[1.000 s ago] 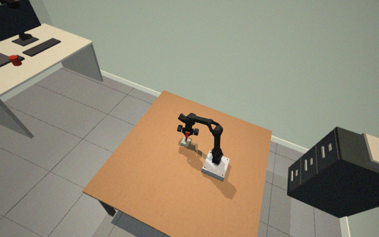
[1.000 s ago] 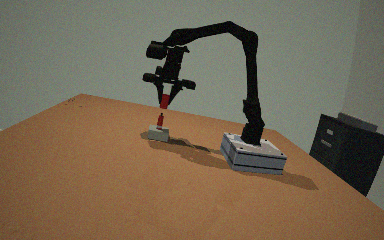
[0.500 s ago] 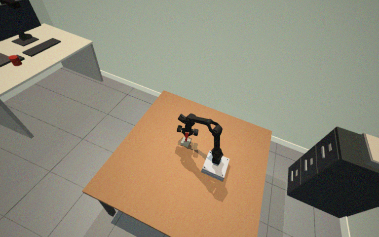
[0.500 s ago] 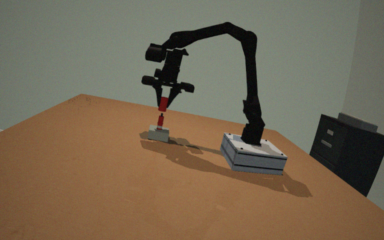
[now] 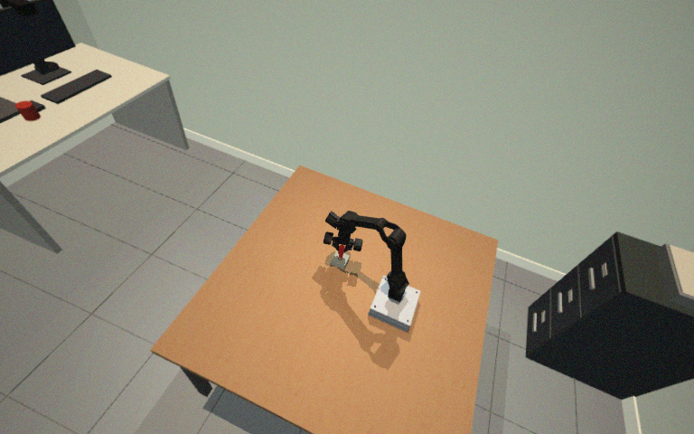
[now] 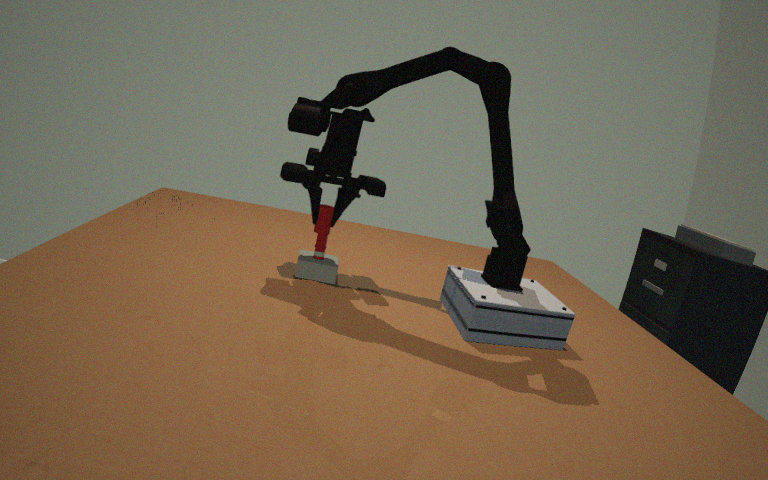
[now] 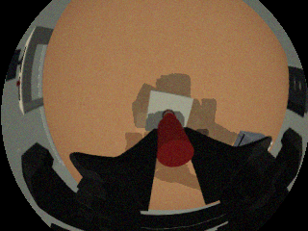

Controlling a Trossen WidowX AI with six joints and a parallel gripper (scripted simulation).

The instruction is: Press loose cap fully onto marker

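Gripper [image 6: 327, 217]: narrowly parted, clamped on red cap [image 6: 324, 217]. Cap: upright, seated over red marker [image 6: 320, 245] standing in grey holder block [image 6: 316, 268].

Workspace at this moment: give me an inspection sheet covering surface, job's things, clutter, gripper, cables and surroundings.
Surface: orange table, arm shadows across it.
Job's things: red cap sits over the top of the upright marker in the grey holder block; whether it is fully seated cannot be told.
Clutter: nothing seen on the table besides the arm's base.
Gripper: gripper points down, shut on the cap.
Cables: nothing seen.
Surroundings: dark cabinet to one side; desk with keyboard beyond.
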